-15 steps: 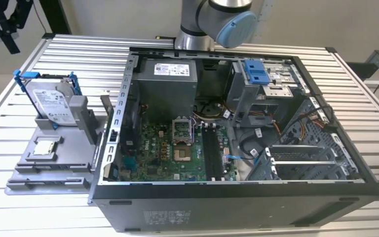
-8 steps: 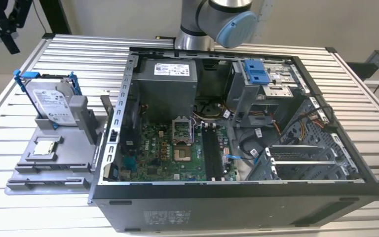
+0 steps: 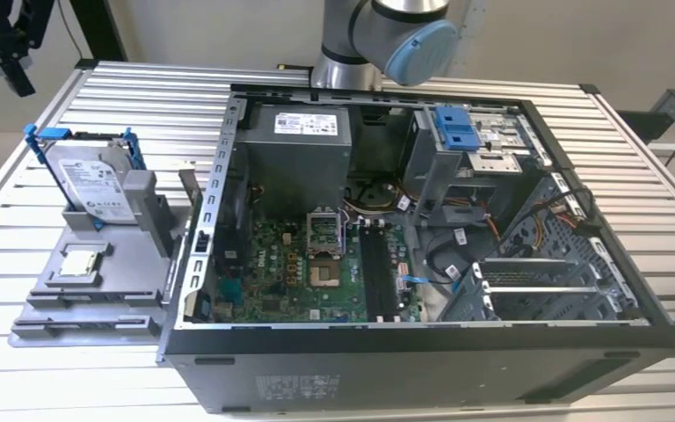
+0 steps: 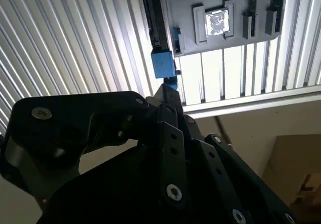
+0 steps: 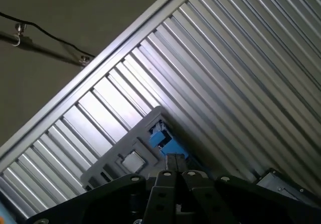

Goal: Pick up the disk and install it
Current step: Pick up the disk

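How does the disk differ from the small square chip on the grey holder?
The disk is larger and rectangular; the chip is small and square. The disk stands tilted on edge; the chip lies flat. The disk has a blue frame; the chip has none. Both sit in the grey holder.

One disk (image 3: 89,183), one chip (image 3: 80,261), one case (image 3: 408,378)

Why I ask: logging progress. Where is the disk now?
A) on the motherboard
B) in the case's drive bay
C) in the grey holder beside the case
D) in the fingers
C: the disk stands tilted in the grey holder at the exterior view's left of the computer case.
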Robot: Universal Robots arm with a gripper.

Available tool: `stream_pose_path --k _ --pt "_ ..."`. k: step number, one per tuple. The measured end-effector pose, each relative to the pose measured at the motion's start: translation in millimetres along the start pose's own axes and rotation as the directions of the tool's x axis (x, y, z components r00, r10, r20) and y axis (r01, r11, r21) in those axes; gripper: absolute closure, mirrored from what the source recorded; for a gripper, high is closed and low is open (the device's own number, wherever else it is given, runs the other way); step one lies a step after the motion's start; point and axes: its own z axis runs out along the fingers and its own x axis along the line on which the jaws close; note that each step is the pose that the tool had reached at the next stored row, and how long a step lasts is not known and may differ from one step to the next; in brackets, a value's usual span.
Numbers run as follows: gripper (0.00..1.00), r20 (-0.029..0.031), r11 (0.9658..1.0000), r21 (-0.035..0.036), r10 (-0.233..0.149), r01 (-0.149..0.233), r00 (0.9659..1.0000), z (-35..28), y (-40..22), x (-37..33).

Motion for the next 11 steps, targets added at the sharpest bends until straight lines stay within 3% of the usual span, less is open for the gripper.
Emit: stream_pose_path --k 5,11 --pt "1.0 -0.0033 0.9977 -0.0006 -0.068 0.068 0.9977 0.0 0.1 0.0" --pt "1.0 -0.007 0.9892 -0.0017 -0.146 0.146 0.9892 0.0 0.1 -0.1"
